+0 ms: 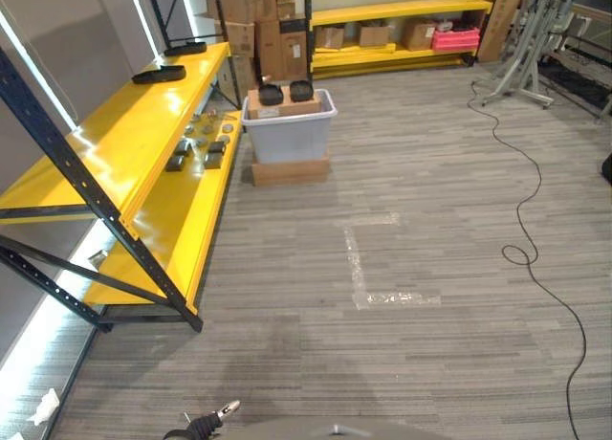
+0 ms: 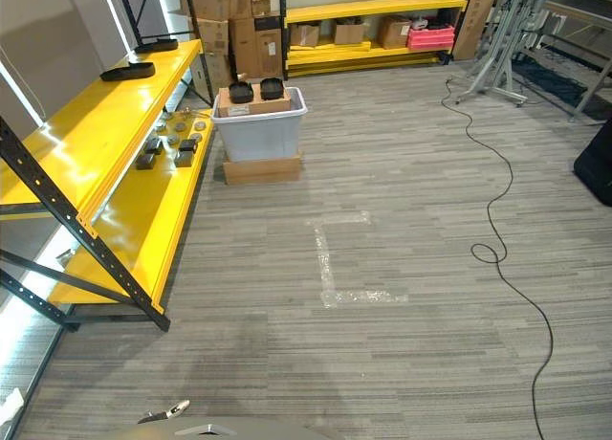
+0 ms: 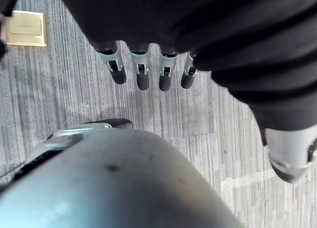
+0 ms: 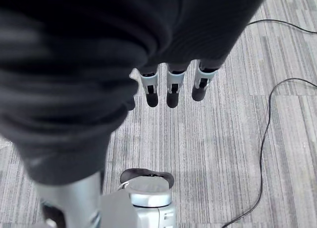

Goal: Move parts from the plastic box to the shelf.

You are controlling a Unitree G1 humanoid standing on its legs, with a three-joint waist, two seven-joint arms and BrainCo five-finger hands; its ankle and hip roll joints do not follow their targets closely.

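A translucent plastic box (image 1: 287, 132) stands on a flat cardboard base (image 1: 290, 170) far ahead, beside the long yellow shelf (image 1: 115, 143) on the left. Two black parts (image 1: 286, 93) and a cardboard piece rest on top of the box. Several small dark parts (image 1: 203, 148) lie on the shelf's lower board, and two black trays (image 1: 159, 74) sit on its upper board. My left hand (image 3: 141, 72) hangs above the floor, fingers straight, holding nothing. My right hand (image 4: 172, 86) hangs the same way, open, with nothing in it.
A second yellow shelf (image 1: 402, 11) with cardboard boxes and a pink crate (image 1: 456, 38) lines the back wall. Stacked cartons (image 1: 258, 24) stand behind the box. Metal stands (image 1: 535, 48) are at the far right. Tape marks (image 1: 368, 268) cross the wide grey floor.
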